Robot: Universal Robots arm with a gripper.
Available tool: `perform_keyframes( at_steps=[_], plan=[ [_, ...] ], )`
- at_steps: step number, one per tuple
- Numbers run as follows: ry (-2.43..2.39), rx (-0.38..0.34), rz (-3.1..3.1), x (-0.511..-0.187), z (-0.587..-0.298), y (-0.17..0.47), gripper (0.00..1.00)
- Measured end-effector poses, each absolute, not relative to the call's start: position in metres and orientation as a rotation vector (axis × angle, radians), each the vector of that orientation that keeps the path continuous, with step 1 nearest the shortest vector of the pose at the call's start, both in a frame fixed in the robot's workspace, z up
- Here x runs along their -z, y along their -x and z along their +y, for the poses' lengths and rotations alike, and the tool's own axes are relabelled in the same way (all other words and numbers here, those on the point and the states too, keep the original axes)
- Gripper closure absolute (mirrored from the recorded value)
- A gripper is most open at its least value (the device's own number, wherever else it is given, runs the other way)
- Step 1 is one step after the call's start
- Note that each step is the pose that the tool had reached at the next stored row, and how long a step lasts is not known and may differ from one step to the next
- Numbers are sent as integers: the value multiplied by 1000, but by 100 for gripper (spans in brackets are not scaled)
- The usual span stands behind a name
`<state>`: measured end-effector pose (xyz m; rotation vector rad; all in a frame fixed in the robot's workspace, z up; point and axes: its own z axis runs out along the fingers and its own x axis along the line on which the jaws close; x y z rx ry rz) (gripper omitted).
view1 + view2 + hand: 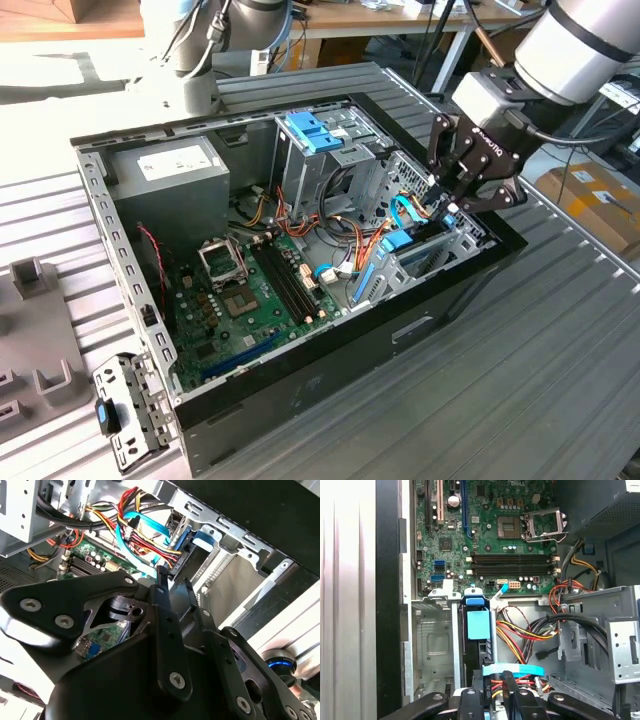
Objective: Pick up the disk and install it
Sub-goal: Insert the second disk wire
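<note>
The disk (479, 625) stands on edge in the drive bay (432, 645) of the open computer case (300, 400), blue rail up, just beneath the claw (462, 195), whose fingers (165, 587) are nearly together, gripping nothing, among blue and orange cables (142, 535)

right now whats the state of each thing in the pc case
disk: standing on edge in its bay slot, blue rail up
claw: above the disk bay, fingers close together, nothing visibly held
case: lying on its side, panel off
cpu socket: latch frame open, no chip
blue cable: draped across near the fingers
</note>
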<state>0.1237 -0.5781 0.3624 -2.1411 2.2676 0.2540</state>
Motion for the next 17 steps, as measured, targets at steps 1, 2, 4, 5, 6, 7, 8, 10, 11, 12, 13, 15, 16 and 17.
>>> perform_keyframes(
  at_steps=[1, 2, 4, 5, 6, 7, 8, 10, 11, 12, 13, 15, 16, 17],
  plan=[
    [2141, -255, 2267, -362, -577, -124, 72],
    [2141, -255, 2267, -363, -577, -124, 78],
    [2140, -255, 2267, -362, -577, -124, 78],
    [2140, -255, 2267, -362, -577, -124, 85],
    [2140, -256, 2267, -362, -577, -124, 89],
    [2140, -256, 2267, -362, -577, -124, 89],
    [2140, -256, 2267, -361, -578, -124, 89],
    [2140, -256, 2267, -359, -579, -124, 89],
    [2140, -256, 2267, -357, -579, -124, 89],
    [2140, -256, 2267, -355, -579, -124, 89],
    [2140, -256, 2267, -353, -579, -124, 89],
    [2141, -257, 2267, -350, -580, -124, 89],
    [2141, -257, 2267, -349, -580, -124, 89],
    [2141, -256, 2267, -348, -580, -124, 89]
  ],
)
